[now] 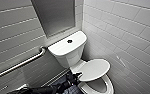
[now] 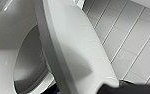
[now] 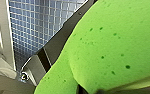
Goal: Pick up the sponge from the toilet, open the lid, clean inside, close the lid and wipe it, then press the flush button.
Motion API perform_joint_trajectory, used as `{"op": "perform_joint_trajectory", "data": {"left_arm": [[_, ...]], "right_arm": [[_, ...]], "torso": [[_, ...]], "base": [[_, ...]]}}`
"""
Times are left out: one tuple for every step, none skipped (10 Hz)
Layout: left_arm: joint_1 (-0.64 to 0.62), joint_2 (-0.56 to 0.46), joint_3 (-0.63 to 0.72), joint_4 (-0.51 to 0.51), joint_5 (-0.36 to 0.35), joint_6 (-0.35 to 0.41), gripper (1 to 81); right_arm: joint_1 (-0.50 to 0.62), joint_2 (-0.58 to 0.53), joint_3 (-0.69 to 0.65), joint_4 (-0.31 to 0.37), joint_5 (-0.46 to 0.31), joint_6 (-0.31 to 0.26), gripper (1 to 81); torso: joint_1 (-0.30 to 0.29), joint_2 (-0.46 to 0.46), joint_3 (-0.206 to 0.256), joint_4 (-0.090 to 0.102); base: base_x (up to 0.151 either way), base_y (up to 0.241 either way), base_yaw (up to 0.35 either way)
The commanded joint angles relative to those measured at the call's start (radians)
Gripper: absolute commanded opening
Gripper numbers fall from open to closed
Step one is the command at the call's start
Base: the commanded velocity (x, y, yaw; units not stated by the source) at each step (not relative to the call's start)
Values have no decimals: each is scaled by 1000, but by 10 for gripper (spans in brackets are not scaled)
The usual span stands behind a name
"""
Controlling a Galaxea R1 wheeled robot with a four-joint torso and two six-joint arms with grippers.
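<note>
The white lid point(image 1: 94, 69) stands partly raised over the seat ring point(image 1: 108, 86) and the bowl. My left gripper point(image 1: 76, 75) is at the lid's near edge, open, with the arm coming in from the lower left. The left wrist view shows the lid point(image 2: 76, 50) tilted up close, the bowl point(image 2: 28, 60) under it, and a dark finger point(image 2: 131, 88) against its rim. The bright green sponge point(image 3: 111, 45) looms large in the right wrist view, and my right gripper point(image 3: 91, 80) is shut on it. The dark flush button point(image 1: 69, 41) sits in the middle of the tank cover point(image 1: 66, 46).
A metal grab bar point(image 1: 21, 64) runs along the tiled wall on the left. Tiled walls close in behind and to the right of the toilet. A small-tiled floor point(image 3: 36, 25) lies below the right arm.
</note>
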Motion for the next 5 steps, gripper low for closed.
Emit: {"op": "perform_joint_trajectory", "data": {"left_arm": [[-159, -67, -32, 28, -127, 8, 811], [-168, -95, -35, 22, -162, -7, 811], [-184, -115, -35, 24, -182, -39, 811], [-197, -119, -36, 31, -197, -66, 811], [-219, -119, -43, 24, -197, -67, 811]], "right_arm": [[-16, -16, 5, -21, -49, 2, 10], [-16, -10, -1, -25, -49, 2, 10], [-16, -7, -2, -26, -49, 2, 10], [-13, -4, -4, -26, -49, 4, 10], [-13, -2, -5, -26, -49, 2, 10]], "torso": [[0, 0, 0, 0], [0, 0, 0, 0], [0, 0, 0, 0], [0, 0, 0, 0], [0, 0, 0, 0]], "base": [[0, 0, 0], [0, 0, 0], [0, 0, 0], [0, 0, 0], [0, 0, 0]]}}
